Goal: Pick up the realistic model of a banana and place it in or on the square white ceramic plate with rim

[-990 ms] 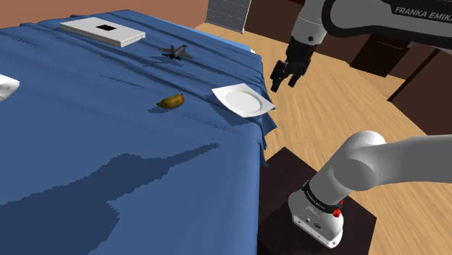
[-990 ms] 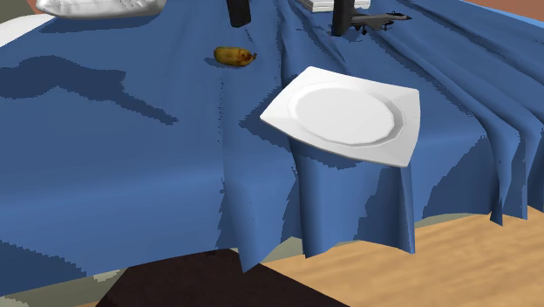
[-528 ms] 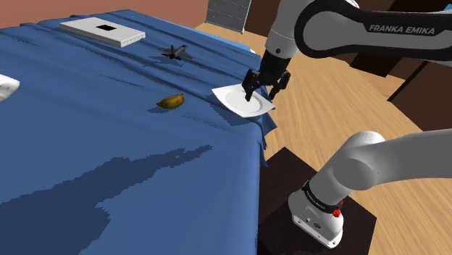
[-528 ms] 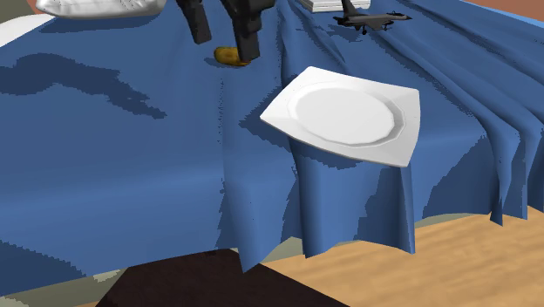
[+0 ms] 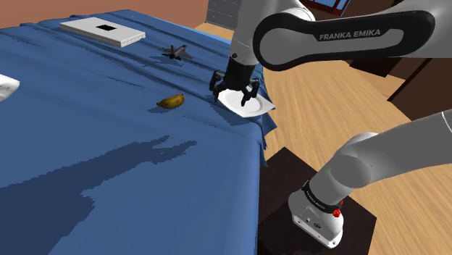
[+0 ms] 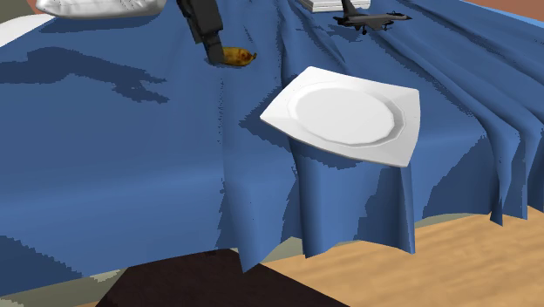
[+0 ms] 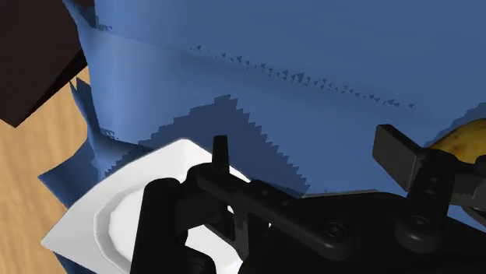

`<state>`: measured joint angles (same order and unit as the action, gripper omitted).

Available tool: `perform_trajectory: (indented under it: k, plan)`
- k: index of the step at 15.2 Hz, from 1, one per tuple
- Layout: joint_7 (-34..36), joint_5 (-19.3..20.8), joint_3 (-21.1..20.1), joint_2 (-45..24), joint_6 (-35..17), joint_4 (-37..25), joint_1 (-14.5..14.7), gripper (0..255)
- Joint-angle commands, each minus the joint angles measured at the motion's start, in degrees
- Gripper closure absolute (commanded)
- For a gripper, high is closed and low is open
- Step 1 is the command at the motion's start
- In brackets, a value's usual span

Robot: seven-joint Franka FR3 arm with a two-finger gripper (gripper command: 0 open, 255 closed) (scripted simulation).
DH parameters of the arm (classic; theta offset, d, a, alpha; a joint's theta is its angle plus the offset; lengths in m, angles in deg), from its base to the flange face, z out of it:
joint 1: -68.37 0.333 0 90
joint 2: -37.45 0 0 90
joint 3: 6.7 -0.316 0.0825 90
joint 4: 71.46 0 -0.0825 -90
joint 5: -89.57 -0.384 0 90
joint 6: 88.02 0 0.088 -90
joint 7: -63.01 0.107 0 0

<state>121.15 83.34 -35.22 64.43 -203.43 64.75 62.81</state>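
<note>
The banana (image 5: 171, 101) lies on its side on the blue cloth (image 5: 109, 145): short, curved, yellow going brown, with a dark tip. It's just beside the square white plate (image 6: 405, 131), not touching it, and the plate sits at the cloth's corner where the folds drop to the wooden floor (image 5: 326, 123). The end effector (image 5: 234, 93) hangs above the cloth between the two, fingers well apart and clamped on nothing. In the wrist view the banana (image 7: 459, 140) peeks out past one finger, half hidden by it. In the second exterior view a black finger (image 6: 207, 39) covers the banana's near end (the rest of the hand is cut off at the top edge). The count: one banana, one plate, one dark toy jet (image 5: 174, 51), one flat white box (image 5: 103, 30).
</note>
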Motion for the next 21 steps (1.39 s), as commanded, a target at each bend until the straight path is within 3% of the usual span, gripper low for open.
perform_trajectory:
  k: [1,4,8,11,14,21]
  plan:
    - [7.2,1.1,-3.5,-4.3,-2.6,-2.3,-1.8,0]
    - [17.9,5.0,-8.3,-11.5,-5.2,-7.0,-5.0,0]
    - [33.5,13.9,-13.4,-22.6,-6.8,-14.7,-8.2,0]
    - [45.4,22.3,-14.8,-31.8,-6.1,-21.5,-7.9,0]
    - [55.5,29.6,-13.4,-40.2,-4.1,-29.1,-5.1,0]
    - [57.2,32.4,-11.8,-43.1,-8.0,-27.2,-4.3,0]
